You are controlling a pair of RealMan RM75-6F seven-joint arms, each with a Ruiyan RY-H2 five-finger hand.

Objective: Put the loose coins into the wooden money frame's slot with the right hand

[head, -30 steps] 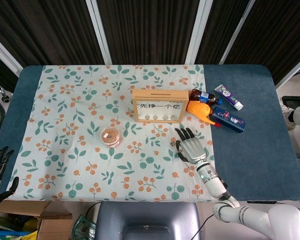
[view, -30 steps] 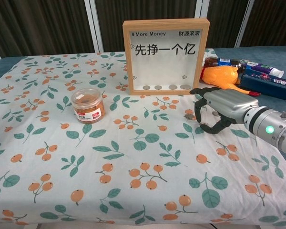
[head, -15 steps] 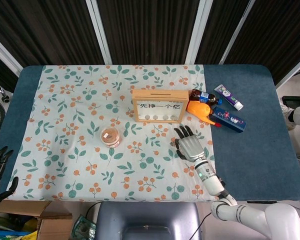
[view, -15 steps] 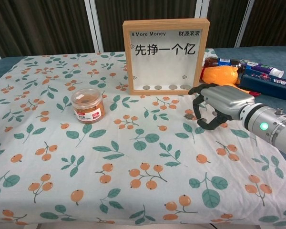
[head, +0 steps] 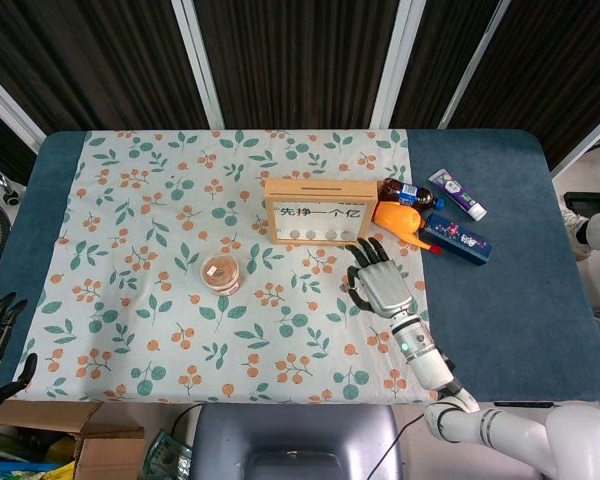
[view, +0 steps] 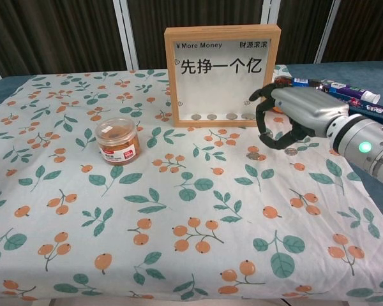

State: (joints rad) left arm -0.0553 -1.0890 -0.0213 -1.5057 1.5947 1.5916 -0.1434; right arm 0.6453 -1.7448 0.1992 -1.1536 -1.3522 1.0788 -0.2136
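Chest view: right hand (view: 292,118) empty, fingers curled apart over coins (view: 253,155), poised to pinch; frame (view: 222,75) behind.

A white cloth (view: 147,210) is showing green leaves and orange berries over the blue counter (head: 520,300).

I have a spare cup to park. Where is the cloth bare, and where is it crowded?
Bare: the near cloth in front of the jar, and the far left. Crowded: right of the frame, where the right hand, loose coins, bottle and boxes sit.
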